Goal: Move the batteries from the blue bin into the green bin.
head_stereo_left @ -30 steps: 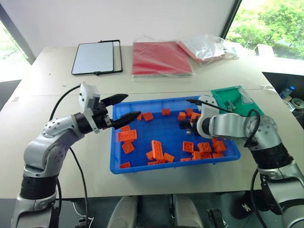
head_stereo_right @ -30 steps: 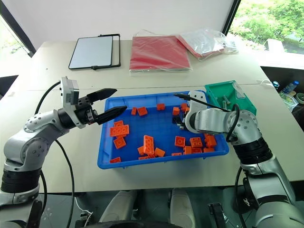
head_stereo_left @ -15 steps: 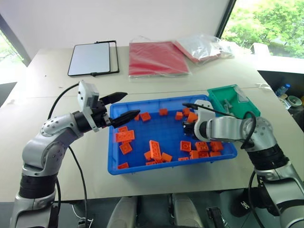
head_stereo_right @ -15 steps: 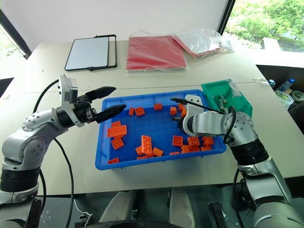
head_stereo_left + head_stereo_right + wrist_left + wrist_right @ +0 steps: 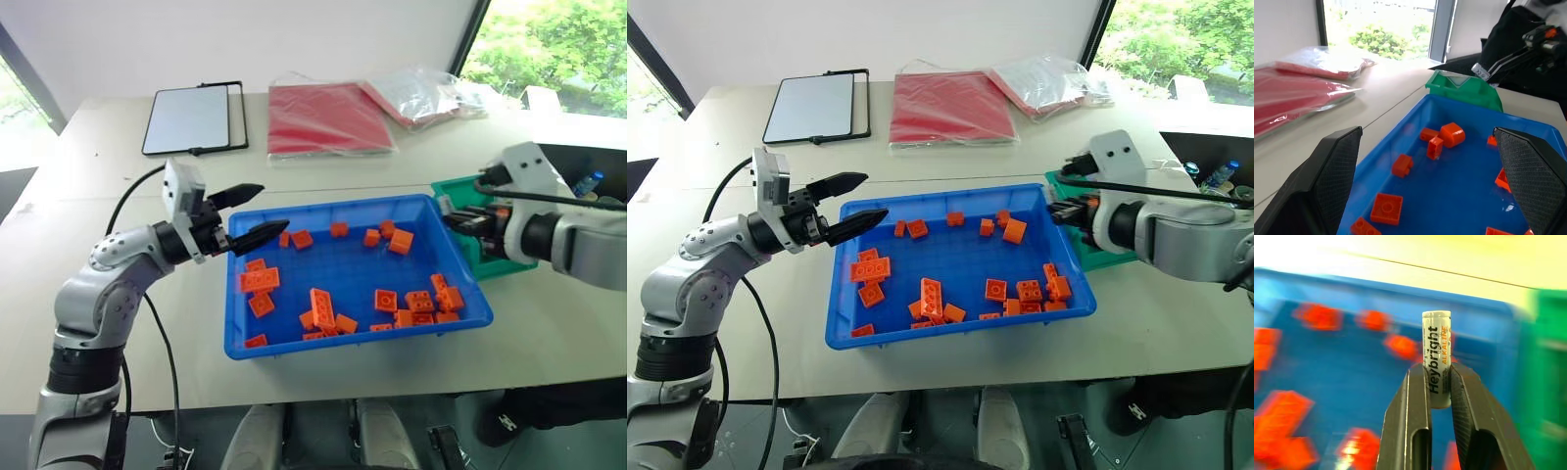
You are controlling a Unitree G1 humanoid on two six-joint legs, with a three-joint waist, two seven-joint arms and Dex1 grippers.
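My right gripper [image 5: 1437,382] is shut on a silver-grey battery [image 5: 1436,357], which stands upright between its black fingers. It hovers above the right rim of the blue bin [image 5: 235,338], beside the green bin [image 5: 511,264], and appears again in the head views as the right gripper [image 5: 458,219]. The left gripper [image 5: 273,209] is open and empty, held level over the blue bin's far left corner, pointing across it. In the left wrist view the green bin [image 5: 1464,90] sits past the blue bin's far end.
Several orange bricks [image 5: 321,306] lie scattered in the blue bin. At the back of the table lie a black-framed white board [image 5: 194,118], a red folder [image 5: 328,117] and clear plastic bags [image 5: 426,95]. The table edge is close on the right, beyond the green bin.
The right gripper shut on a battery among the bricks, then rose up and to the right out of the blue bin toward the green bin. The left arm has kept still.
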